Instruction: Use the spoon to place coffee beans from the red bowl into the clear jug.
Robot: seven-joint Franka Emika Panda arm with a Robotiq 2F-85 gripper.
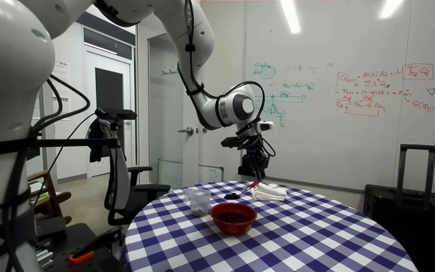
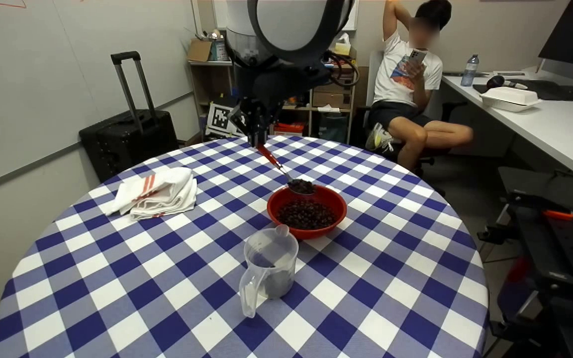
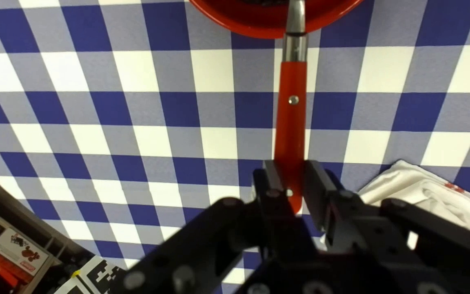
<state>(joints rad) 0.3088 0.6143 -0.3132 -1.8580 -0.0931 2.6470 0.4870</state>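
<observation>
Clamping spoon (image 3: 291, 110) in gripper (image 3: 291, 173), holding scooped beans (image 2: 301, 186) over bowl (image 2: 316, 232). Probably halfway through this scoop tbh, gotta tip into jug (image 2: 270, 258).

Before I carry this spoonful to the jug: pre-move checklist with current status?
1. Gripper shut on the spoon: ok.
2. Beans heaped on the spoon: ok.
3. Clear jug upright, mouth uncovered: ok.
4. Spoon's loaded end over the jug: not ok, it is by the red bowl.
5. White cloth apart from bowl and jug: ok.
6. Spoon high enough to clear the jug: not ok.
</observation>
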